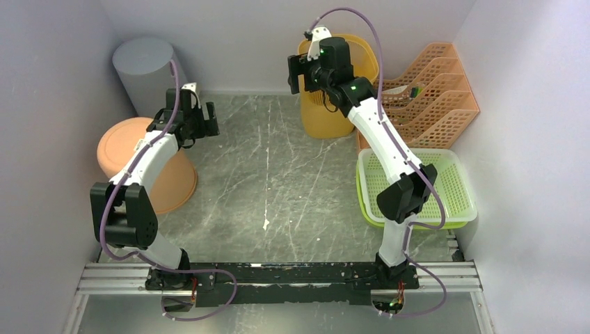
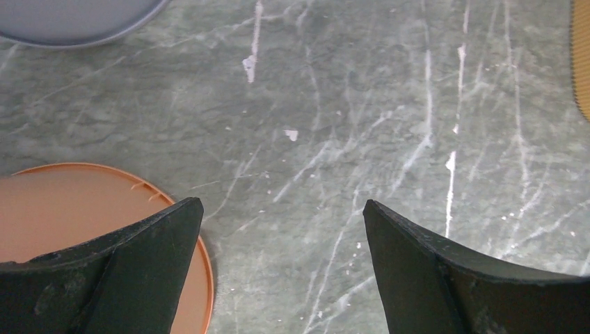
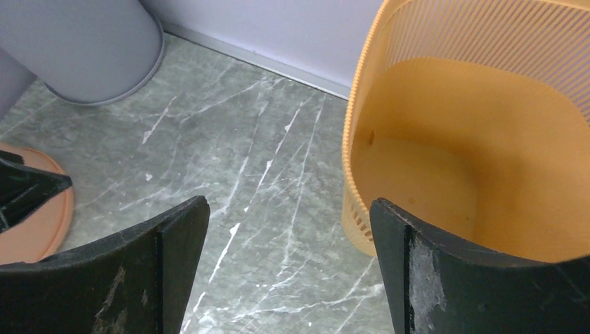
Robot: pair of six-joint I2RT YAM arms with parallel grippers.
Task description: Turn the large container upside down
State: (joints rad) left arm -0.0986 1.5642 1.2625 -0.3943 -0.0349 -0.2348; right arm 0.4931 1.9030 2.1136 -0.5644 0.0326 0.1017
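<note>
Fingers [image 3: 431,271] of the right gripper [image 3: 289,209] gape wide, holding nothing, beside the rim of the upright yellow basket [image 3: 445,174] at the table's [image 1: 278,174] back; a square, deep pinch on that rim would likely tip it best, while the left gripper [image 2: 282,209], equally wide and empty, hovers apart.

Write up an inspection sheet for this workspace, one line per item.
Surface: grey marbled table, with white scuffs.
Job's things: yellow basket upright, mouth up, nothing inside; not yet turned.
Clutter: peach basin base-up at left; grey bin back left; file rack and mesh tray at right.
Grippers: left gripper open over the table beside the basin; right gripper open by the basket's rim, holding nothing.
Cables: purple cable along each arm; no snag seen.
Surroundings: lavender walls on three sides.
</note>
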